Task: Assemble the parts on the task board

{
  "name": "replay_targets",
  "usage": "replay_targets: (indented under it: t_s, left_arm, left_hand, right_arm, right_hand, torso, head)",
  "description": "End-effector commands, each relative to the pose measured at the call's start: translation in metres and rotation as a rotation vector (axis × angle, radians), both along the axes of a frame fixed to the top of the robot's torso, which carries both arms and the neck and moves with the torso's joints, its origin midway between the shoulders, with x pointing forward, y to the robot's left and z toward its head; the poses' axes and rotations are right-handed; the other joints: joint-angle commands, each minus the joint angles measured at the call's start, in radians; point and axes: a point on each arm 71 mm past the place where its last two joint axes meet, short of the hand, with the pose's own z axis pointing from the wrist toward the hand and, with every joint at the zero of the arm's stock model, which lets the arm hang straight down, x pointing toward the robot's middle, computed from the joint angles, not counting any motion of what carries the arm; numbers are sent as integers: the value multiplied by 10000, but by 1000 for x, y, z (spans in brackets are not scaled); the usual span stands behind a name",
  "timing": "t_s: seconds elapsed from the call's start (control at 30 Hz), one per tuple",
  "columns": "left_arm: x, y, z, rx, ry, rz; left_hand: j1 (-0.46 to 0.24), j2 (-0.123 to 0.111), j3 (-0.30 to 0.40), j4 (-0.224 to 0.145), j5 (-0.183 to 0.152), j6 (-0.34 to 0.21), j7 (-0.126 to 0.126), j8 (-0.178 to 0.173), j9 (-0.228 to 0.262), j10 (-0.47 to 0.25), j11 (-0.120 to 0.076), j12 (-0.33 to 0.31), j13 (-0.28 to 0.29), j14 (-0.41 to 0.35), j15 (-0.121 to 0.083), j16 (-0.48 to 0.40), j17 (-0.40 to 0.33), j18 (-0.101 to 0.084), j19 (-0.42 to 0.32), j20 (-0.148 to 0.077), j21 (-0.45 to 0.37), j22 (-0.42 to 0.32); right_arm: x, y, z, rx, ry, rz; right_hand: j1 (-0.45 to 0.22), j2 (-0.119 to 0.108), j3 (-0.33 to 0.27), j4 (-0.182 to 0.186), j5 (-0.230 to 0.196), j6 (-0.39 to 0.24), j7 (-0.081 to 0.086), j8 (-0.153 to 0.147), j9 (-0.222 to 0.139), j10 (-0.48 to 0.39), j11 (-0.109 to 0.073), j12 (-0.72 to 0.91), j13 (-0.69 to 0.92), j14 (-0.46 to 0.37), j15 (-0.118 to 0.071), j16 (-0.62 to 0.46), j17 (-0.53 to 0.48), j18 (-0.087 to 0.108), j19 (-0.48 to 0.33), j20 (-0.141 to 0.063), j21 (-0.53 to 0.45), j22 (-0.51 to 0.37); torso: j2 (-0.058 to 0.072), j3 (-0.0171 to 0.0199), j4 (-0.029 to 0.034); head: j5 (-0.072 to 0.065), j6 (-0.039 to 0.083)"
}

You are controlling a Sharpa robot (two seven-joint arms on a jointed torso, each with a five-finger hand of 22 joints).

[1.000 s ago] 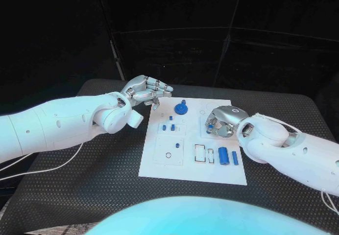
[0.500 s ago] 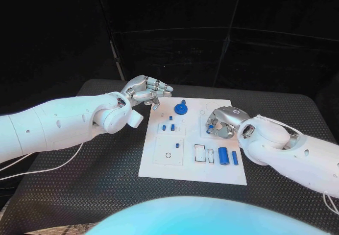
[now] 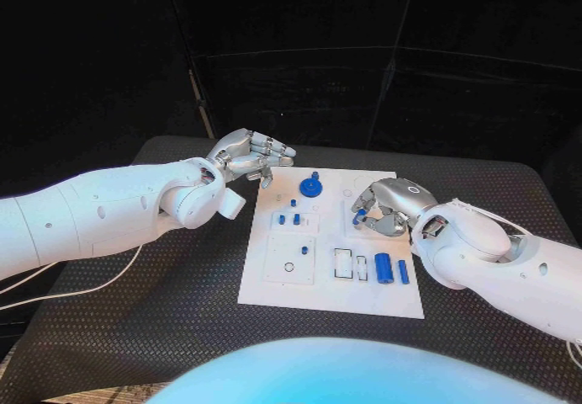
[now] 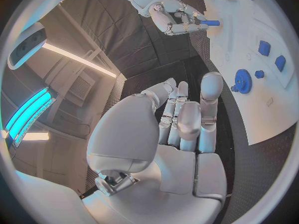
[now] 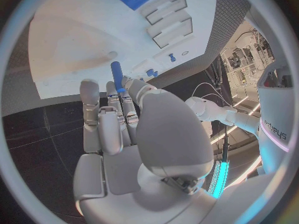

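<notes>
Because the blue peg is small, rigid and likely smooth plastic, it probably weighs almost nothing but could slip or twist in a fingertip hold; taking it near one end leaves the other end free for insertion. In the head view, the right hand hovers over the right side of the task board, fingers curled down around the peg, so it is clamped on that part. The left hand hangs off the board's far left corner, fingers bent inward with nothing in them. On the board stand a blue gear near the far edge, small blue studs in the middle, and a blue cylinder beside a slim blue bar nearer the robot.

In the left wrist view, the left hand shows its fingers together and folded, holding nothing, beside the board's edge; the gear lies just beyond it, and the right hand is seen far off with the peg jutting out.

In the right wrist view, the right hand pinches the peg at its lower end between fingertips, its free end pointing toward the board.
</notes>
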Motion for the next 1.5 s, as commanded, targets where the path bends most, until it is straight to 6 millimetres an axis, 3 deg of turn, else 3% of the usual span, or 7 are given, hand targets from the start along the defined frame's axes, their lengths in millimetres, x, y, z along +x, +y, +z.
replay_targets:
  t_s: [0.03,0.23,0.63,1.03,1.5]
  left_arm:
    - [0,-1,1,-101,-24,-79]
    - [1,-3,1,-108,-28,-97]
    - [1,-5,1,-122,-48,-115]
    - [0,-6,2,-143,-72,-132]
    - [0,-6,2,-147,-73,-141]
  left_hand:
    - [-79,-21,60,19,-26,-82,10,22,-15,-72,2,63,11,-86,18,-38,-4,59,-65,-9,-32,-10]
    - [-79,-21,60,19,-26,-82,10,22,-15,-72,2,63,11,-86,18,-38,-4,59,-65,-9,-32,-10]
    - [-78,-3,73,19,-24,-91,13,22,-17,-87,4,74,15,-90,21,-37,-9,64,-76,-6,-57,-35]
    - [-70,8,84,13,-22,-97,13,22,-19,-95,4,80,17,-93,21,-39,-17,62,-69,-4,-47,-22]
    - [-70,8,84,13,-22,-97,13,22,-19,-95,4,80,17,-93,21,-39,-17,62,-69,-4,-47,-22]
  right_arm:
    - [-6,7,8,508,-94,211]
    - [-17,27,15,911,131,873]
    - [-38,85,20,1687,446,2642]
    - [-50,107,-3,1255,1165,3380]
    - [-52,116,-18,692,1073,3692]
  right_hand:
    - [23,-20,44,11,31,57,46,-39,-12,230,-192,-32,8,484,-64,37,7,-181,41,-21,61,5]
    - [3,-26,50,12,37,60,48,-42,-13,231,-191,-42,8,481,-62,27,-12,-178,28,-20,56,-13]
    - [-19,-20,60,17,39,62,50,-46,-15,233,-188,-53,7,479,-60,22,-23,-166,-11,-19,27,-81]
    - [-76,-43,57,18,29,51,55,-63,-21,227,-183,-84,5,475,-54,15,-40,-159,-46,-14,11,-125]
    - [-78,-43,58,16,28,50,55,-64,-21,226,-183,-86,5,477,-54,20,-32,-158,-47,-13,11,-126]
  torso:
    - [2,0,-2]
    - [14,-13,20]
    - [33,-30,23]
    - [11,-5,6]
    - [11,-14,5]
  head:
    - [12,2]
    - [69,2]
    - [172,2]
    - [284,2]
    - [319,2]
